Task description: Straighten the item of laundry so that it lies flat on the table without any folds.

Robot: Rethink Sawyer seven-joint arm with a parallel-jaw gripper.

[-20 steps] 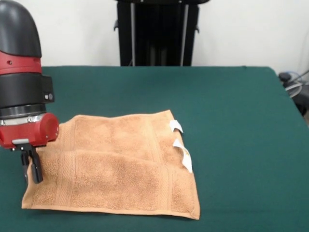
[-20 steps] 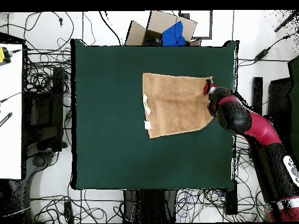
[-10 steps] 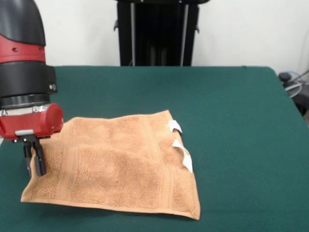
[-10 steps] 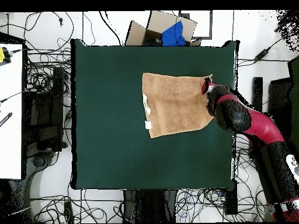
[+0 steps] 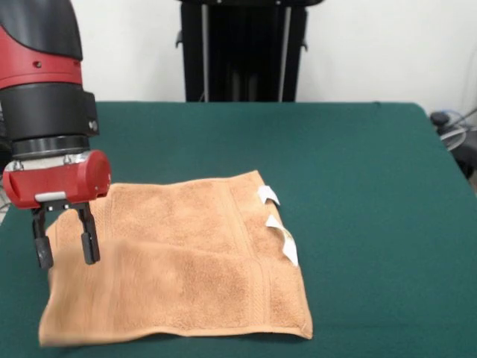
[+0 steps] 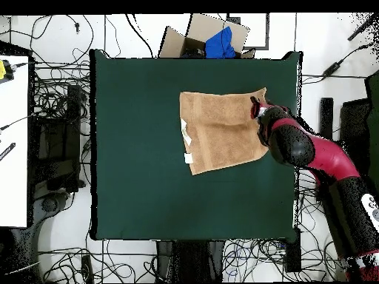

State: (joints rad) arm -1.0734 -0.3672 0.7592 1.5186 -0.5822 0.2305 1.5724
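Gripper (image 5: 65,247) has just let go: fingers now spread and empty, lifted just above the towel's (image 5: 186,261) left edge, where half a second ago they were pinched on it. Towel has dropped back onto the table (image 5: 373,186), still doubled over, with a fold line across the middle and tags (image 5: 277,227) on its right edge. Probably needs another grasp to unfold the top layer.

Beyond one table edge sits an open cardboard box (image 6: 194,38) with a crumpled blue cloth (image 6: 220,43) in it. Black cables (image 6: 59,96) sprawl over the pale floor all around. A white bench (image 6: 13,140) stands alongside, a small yellow object (image 6: 6,70) on it.
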